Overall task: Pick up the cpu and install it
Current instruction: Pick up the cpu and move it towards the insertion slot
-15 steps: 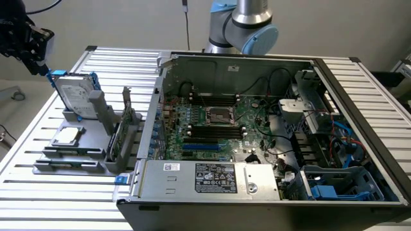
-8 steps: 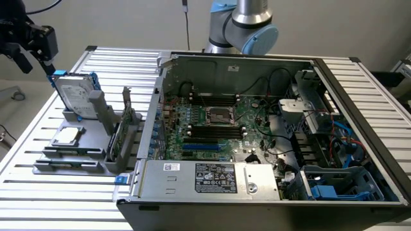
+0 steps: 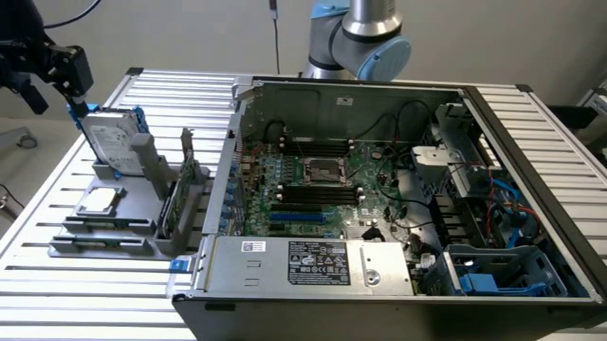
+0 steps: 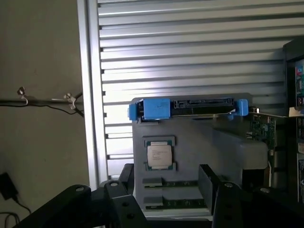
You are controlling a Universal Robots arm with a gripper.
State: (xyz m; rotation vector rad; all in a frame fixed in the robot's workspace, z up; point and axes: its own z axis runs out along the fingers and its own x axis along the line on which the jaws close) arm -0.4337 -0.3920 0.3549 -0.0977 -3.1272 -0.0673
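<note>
The cpu is a small silver square chip lying flat in a recess of the grey parts holder at the exterior view's left. My black gripper hangs high above the holder, roughly over the cpu. In the wrist view the cpu lies between and beyond my two dark fingers, which stand wide apart with nothing between them. The dark metal-framed socket sits in the middle of the motherboard inside the opened computer case.
A green expansion card stands on edge in the holder beside the case wall. Memory sticks lie in slots near the cpu. The slatted metal table carries everything. Cables, a power supply and blue drive bays crowd the case.
</note>
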